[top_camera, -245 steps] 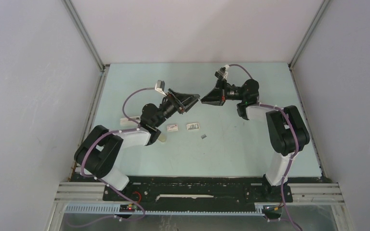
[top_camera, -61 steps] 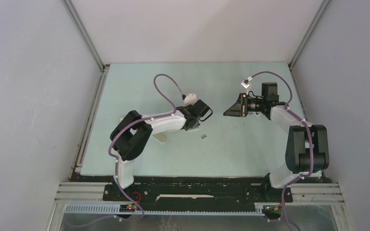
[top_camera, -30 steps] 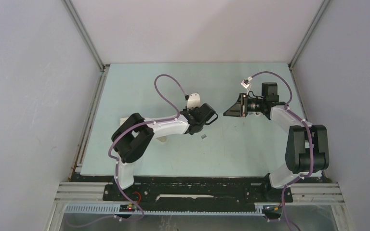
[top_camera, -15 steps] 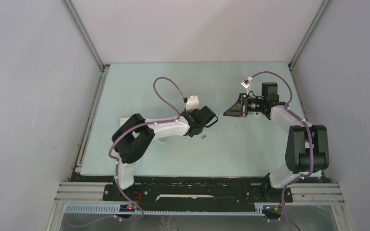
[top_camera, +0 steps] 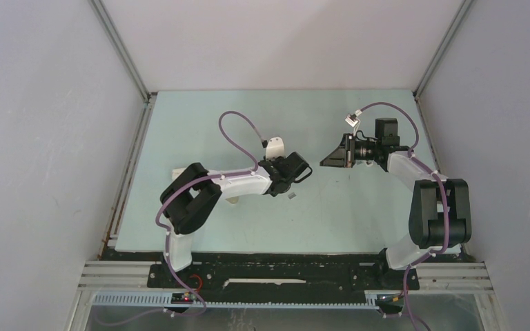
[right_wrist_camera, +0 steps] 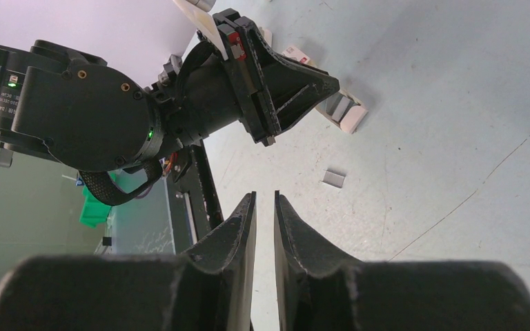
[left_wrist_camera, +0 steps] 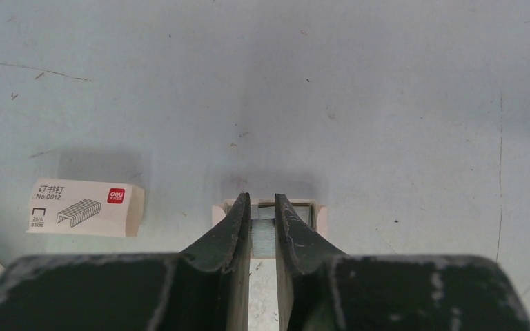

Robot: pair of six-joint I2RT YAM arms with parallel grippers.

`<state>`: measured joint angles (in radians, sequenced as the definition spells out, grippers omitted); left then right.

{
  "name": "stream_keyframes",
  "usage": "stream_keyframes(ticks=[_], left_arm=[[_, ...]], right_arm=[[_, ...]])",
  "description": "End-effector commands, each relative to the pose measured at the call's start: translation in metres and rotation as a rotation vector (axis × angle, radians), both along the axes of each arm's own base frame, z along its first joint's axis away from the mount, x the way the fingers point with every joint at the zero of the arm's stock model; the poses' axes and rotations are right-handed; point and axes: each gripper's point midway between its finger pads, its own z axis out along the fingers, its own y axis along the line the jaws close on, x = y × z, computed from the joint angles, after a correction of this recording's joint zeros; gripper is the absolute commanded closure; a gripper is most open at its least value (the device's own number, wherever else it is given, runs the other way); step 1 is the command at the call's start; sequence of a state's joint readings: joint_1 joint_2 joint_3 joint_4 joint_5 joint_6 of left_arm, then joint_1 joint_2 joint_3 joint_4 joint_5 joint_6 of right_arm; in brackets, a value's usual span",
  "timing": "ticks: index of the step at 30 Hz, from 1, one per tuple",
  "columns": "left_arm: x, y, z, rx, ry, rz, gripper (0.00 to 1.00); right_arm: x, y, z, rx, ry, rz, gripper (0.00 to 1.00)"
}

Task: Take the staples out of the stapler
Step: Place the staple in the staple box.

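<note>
White box [left_wrist_camera: 85, 208]: "deli", "No.0012"

Staples [left_wrist_camera: 263, 236] in open box [left_wrist_camera: 319, 221], closed box [left_wrist_camera: 85, 208] left of it

— What lies on the table [left_wrist_camera: 400, 96]?
— A small white printed box [left_wrist_camera: 85, 209], shut and lying flat, with a red logo and a line drawing on its top. To its right, set apart from it, sits an open cream box [left_wrist_camera: 321, 221].
— And the surface itself?
— Pale green, marked with fine scratches and dark specks.
— Around it?
— Plain white walls [top_camera: 283, 41] on three sides, with metal rails [top_camera: 119, 52] running up the back corners.
</note>
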<state>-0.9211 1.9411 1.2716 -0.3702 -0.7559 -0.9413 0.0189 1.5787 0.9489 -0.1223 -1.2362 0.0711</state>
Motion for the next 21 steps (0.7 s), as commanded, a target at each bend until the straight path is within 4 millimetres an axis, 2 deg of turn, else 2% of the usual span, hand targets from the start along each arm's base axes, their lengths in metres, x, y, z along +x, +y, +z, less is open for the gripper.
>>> stream_keyframes(ticks=[1,21], left_arm=[[-0.0018,0.0074,0.0048,0.005,-0.024,0.031,0.81],[-0.0057,0.0139,-0.003,0.024,-0.006,0.039,0.81]], right_arm=[[0.0072,-0.0021,0.0126,0.012,-0.059,0.01,0.77],[0.0071,-0.0022,0.0124,0.017,-0.053,0.011,0.77]])
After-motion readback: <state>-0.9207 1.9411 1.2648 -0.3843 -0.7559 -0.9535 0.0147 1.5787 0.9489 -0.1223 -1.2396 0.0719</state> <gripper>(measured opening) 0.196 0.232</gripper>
